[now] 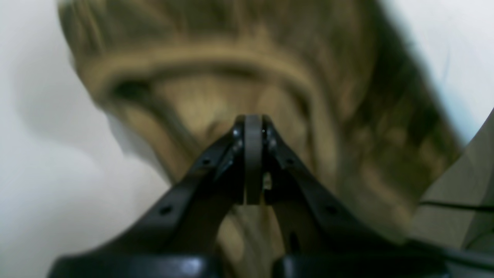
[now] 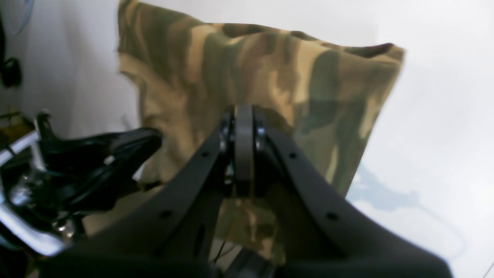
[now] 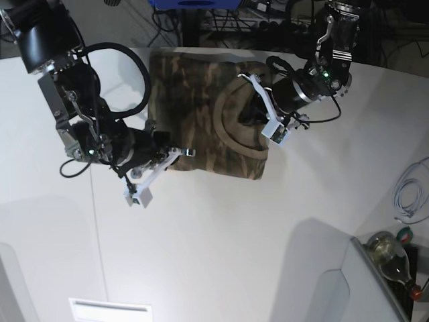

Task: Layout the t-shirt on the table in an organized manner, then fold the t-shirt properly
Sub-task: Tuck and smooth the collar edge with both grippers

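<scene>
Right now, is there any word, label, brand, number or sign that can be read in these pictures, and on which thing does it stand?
None can be read.
Camouflage cloth t-shirt: no print or readable label shows.
Clear glass bottle at the corner: its label is too small to read.

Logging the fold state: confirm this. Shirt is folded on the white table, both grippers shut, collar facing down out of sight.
One thing is wrong: the collar faces up, as the base view shows. The shirt does lie folded on the table, with the left gripper and right gripper shut.
</scene>
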Controlling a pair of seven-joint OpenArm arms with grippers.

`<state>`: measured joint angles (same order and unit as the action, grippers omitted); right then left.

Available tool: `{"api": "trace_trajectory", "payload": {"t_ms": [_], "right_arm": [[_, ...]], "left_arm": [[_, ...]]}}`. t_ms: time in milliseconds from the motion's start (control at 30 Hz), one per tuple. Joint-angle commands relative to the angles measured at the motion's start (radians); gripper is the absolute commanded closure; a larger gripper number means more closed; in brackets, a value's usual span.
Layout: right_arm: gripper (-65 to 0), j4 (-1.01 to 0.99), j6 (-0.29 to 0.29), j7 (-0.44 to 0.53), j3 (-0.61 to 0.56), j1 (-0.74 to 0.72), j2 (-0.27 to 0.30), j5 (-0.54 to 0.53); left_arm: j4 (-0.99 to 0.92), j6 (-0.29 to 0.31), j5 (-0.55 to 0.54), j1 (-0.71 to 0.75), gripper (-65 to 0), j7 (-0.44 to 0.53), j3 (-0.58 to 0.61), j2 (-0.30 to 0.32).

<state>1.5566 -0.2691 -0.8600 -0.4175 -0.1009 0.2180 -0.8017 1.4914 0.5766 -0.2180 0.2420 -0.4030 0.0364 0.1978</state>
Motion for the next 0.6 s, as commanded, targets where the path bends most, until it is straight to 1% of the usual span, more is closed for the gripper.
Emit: {"api": "trace_trajectory", "payload": {"t_ms": [0,67,100,200,267,367,467,567], "right_arm": [[0.0,-0.015,0.003,0.052,0.001,-0.029,0.004,-0.002],[0.0,-0.091,0.003,0.114,0.002,-0.041,-0.009,-0.002],[0.0,-0.124,0.003,0.129,0.002,-0.049,-0.01,-0.002],[0.0,-0.221,0.003,0.157,0.004,-0.067,-0.01,-0.002],[0.0,-0.226,0.003,0.167,0.007,-0.069,-0.01,-0.003],[0.0,-0.19,0.003,0.167,0.009,-0.072,-0.01,-0.003],[0.0,-0.081,-0.002,0.163,0.038,-0.063,-0.006,-0.005],[0.0,0.098,-0.003,0.16,0.136,0.034,0.007,-0.005]], "left_arm": [[-0.005,0.006,-0.005,-0.013,0.0,0.029,-0.005,0.007],[-0.039,0.006,-0.002,-0.028,0.0,0.039,-0.003,0.001],[-0.051,0.006,-0.001,-0.034,0.0,0.039,-0.003,-0.004],[-0.079,0.006,-0.001,-0.053,0.0,0.04,-0.005,-0.004],[-0.077,0.006,-0.008,-0.056,0.0,0.037,-0.005,-0.004],[-0.044,0.006,-0.01,-0.054,0.0,0.029,-0.005,-0.005],[0.051,0.006,-0.011,-0.04,0.0,0.02,-0.008,-0.004],[0.18,0.006,-0.011,-0.013,0.0,-0.053,-0.103,-0.005]]}}
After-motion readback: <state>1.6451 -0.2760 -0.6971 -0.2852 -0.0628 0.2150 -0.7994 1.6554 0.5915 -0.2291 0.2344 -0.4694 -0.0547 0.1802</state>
